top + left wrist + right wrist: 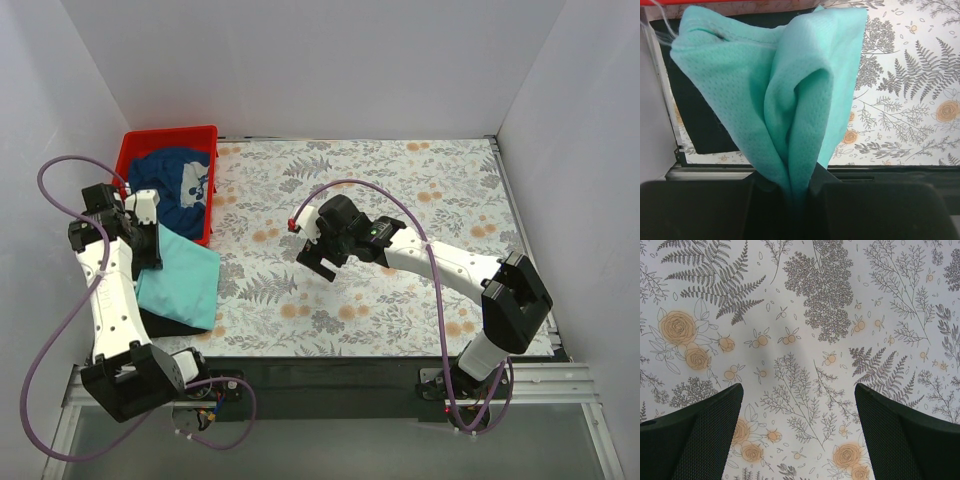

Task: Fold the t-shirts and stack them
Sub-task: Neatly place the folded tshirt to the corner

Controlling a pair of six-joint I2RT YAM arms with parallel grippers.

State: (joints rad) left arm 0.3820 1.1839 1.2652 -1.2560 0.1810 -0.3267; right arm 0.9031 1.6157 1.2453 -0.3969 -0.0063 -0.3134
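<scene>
The teal t-shirt (182, 280) lies folded at the table's left edge on top of the black t-shirt (172, 323). My left gripper (150, 258) is shut on one edge of the teal shirt. In the left wrist view the teal cloth (790, 100) runs bunched into the closed gripper (795, 186), with the black shirt (697, 117) under it. The navy t-shirt (172, 183) with a white print lies crumpled in the red bin (140, 143). My right gripper (322, 262) is open and empty over the middle of the floral cover, its fingers (700, 435) wide apart.
The red bin stands at the back left corner, just behind my left gripper. White walls close in the table on the left, back and right. The floral table cover (400, 220) spreads across the middle and right. A black strip (330, 345) runs along the near edge.
</scene>
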